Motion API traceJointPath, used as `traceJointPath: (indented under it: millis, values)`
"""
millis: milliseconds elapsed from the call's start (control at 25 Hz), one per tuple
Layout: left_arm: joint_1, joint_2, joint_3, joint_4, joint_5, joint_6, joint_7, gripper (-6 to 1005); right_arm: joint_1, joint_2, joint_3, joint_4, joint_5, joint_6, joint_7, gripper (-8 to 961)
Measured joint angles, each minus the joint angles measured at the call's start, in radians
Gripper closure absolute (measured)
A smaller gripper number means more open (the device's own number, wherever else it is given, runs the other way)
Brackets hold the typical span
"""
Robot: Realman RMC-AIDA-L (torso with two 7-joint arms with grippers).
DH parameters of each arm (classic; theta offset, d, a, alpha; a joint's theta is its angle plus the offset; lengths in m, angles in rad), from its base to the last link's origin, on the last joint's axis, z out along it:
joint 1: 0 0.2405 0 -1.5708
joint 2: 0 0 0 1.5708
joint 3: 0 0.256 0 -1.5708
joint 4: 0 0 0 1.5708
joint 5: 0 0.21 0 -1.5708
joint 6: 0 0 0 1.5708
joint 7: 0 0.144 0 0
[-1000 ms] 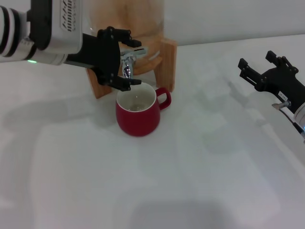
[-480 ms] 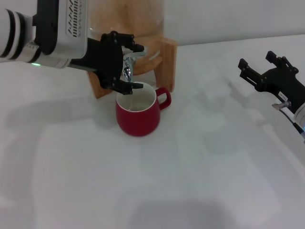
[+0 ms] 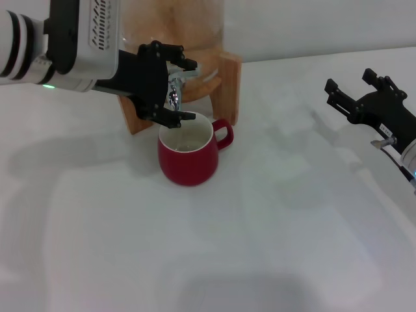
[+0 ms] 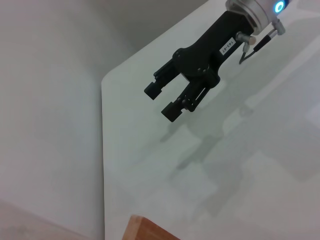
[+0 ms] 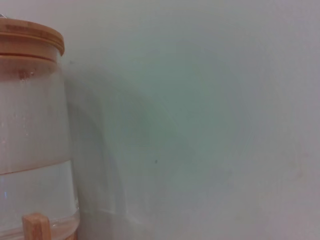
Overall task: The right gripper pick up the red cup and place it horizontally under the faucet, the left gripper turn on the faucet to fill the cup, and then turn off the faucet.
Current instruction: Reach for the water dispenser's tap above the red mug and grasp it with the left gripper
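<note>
Red cup (image 3: 188,156): upright on the white table (image 3: 260,247), directly below the spout, handle turned toward the robot's right; white inside showing.
Faucet (image 3: 175,83): chrome, lever on top, spout aimed down into the cup's mouth; mounted at the front of the glass dispenser (image 5: 30,150).
Left gripper (image 3: 174,83): around the faucet, one black finger above the lever, the other just below the spout near the cup's rim; fingers apart, spanning the tap.
Glass dispenser: wooden lid on top, liquid partway up, seated in the wooden stand (image 3: 227,84).
Right gripper (image 3: 356,83): well apart from the cup, hovering over the table's right side; fingers spread, nothing between them.
</note>
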Motion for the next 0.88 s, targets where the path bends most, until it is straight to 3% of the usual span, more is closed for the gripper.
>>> traceJointPath:
  millis: [880]
  values:
    - [0.003,0.0,0.001,-0.005,0.004,0.002,0.036,142,0.0,0.0,-0.002,-0.007,-0.004,-0.001,0.002,78]
